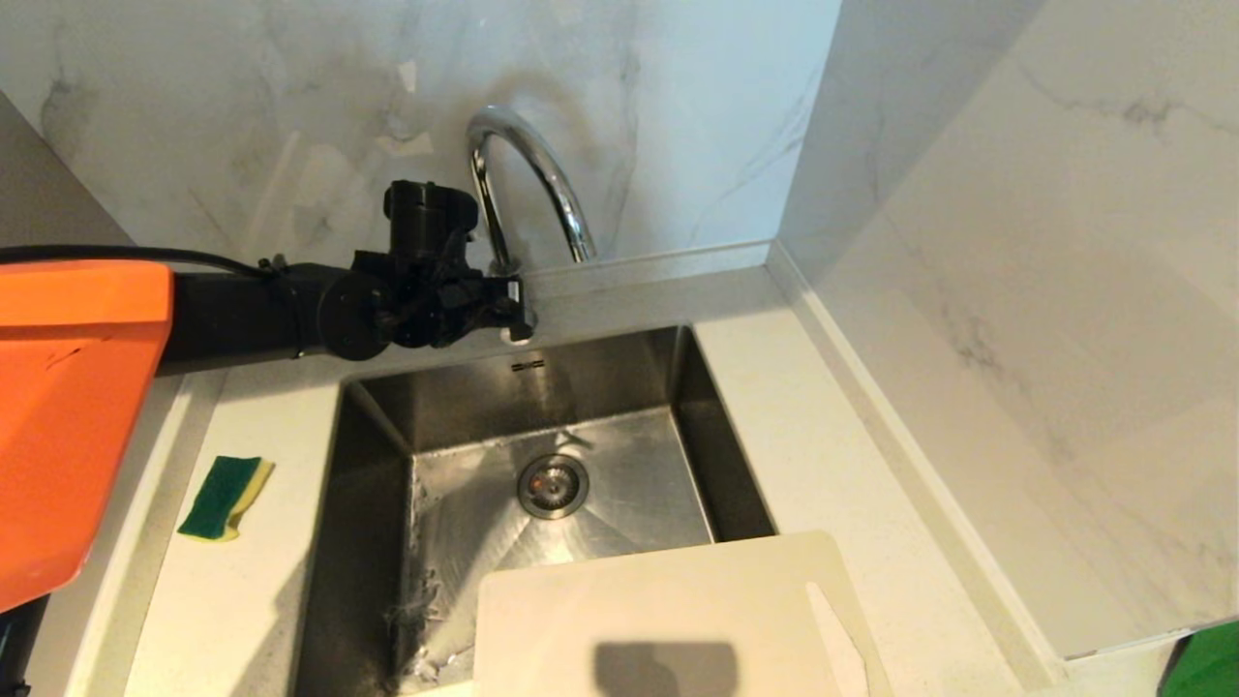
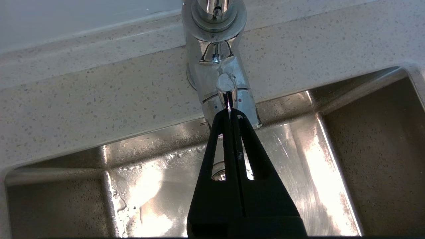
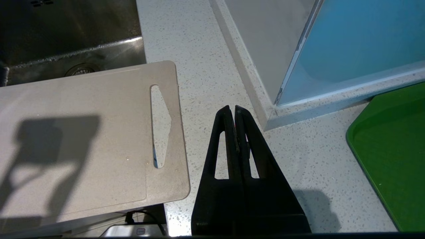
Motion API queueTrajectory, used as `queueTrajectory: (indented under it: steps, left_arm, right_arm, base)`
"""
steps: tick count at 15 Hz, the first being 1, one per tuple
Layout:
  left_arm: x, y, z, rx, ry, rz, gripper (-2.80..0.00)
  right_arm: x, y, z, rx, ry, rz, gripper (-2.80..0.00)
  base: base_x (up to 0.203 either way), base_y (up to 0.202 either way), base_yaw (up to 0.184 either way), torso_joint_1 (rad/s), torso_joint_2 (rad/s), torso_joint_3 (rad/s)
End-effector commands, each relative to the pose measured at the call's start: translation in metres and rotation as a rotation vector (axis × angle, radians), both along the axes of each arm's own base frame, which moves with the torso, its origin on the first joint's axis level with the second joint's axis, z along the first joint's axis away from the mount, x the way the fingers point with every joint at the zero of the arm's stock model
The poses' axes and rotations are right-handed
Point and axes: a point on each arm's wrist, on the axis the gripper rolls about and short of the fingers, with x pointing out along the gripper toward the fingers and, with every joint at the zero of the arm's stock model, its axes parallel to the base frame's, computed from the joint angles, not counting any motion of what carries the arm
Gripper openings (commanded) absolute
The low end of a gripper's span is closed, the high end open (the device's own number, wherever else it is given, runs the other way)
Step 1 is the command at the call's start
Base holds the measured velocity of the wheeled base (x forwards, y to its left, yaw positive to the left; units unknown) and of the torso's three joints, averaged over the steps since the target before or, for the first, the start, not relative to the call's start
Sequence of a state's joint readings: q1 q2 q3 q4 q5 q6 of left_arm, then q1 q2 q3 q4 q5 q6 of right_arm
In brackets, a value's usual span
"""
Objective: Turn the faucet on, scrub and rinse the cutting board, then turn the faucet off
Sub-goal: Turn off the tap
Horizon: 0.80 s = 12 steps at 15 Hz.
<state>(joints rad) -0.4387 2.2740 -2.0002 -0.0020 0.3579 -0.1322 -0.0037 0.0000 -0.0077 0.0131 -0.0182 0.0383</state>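
Left gripper (image 2: 230,113) closed, tips pressed together against the thin lever (image 2: 226,87) at the base of the faucet (image 1: 528,184); nothing clamped between the jaws. Closed tips serve as a narrow pusher, suited to nudging a small lever rather than grasping it. Whether the tips touch the lever or sit just beside it cannot be told. No water visible at the spout, so faucet judged off and the opening step in hand.

Right gripper (image 3: 235,111) closed on nothing, parked above the bench (image 3: 206,66), just beside the handle-slot edge of the cutting board (image 3: 83,132).

Cutting board lying flat across the near edge of the sink (image 1: 387,426), partly over the basin, slot end toward the robot's right. Placement keeps runoff falling into the basin and leaves the slot reachable by the right arm.

Sponge (image 1: 225,497) on the bench left of the sink, well apart from the board, within reach of the left arm.

Green tray (image 3: 395,159) at the far right, not involved.
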Motion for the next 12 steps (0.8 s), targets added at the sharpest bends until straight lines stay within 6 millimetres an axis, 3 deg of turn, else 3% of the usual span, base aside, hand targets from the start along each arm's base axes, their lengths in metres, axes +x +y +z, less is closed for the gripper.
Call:
queueTrajectory:
  steps: [1, 3, 5, 9, 12]
  left_arm:
    - [-0.003, 0.001, 0.003, -0.003, 0.007, 0.0, -2.8]
    - [-0.016, 0.006, 0.021, -0.009, 0.019, -0.004, -2.8]
    - [-0.043, 0.016, 0.044, 0.004, 0.072, -0.016, -2.8]
    - [-0.117, 0.047, 0.088, 0.035, 0.224, -0.105, -2.8]
    - [-0.168, 0.084, 0.097, 0.029, 0.285, -0.135, -2.8]
  right_arm:
    - [0.0, 0.0, 0.0, 0.0, 0.001, 0.0, -2.8]
    - [0.0, 0.0, 0.0, 0.0, 0.001, -0.001, -2.8]
    - [0.0, 0.0, 0.0, 0.0, 0.001, -0.001, -2.8]
    - [0.0, 0.0, 0.0, 0.0, 0.001, -0.001, -2.8]
    - [0.0, 0.0, 0.0, 0.0, 0.002, 0.0, -2.8]
  base:
    - [0.0, 0.0, 0.0, 0.0, 0.0, 0.0]
    - [0.0, 0.0, 0.0, 0.0, 0.0, 0.0]
    - [0.0, 0.0, 0.0, 0.0, 0.0, 0.0]
    - [0.0, 0.0, 0.0, 0.0, 0.0, 0.0]
    - [0.0, 0.0, 0.0, 0.0, 0.0, 0.0]
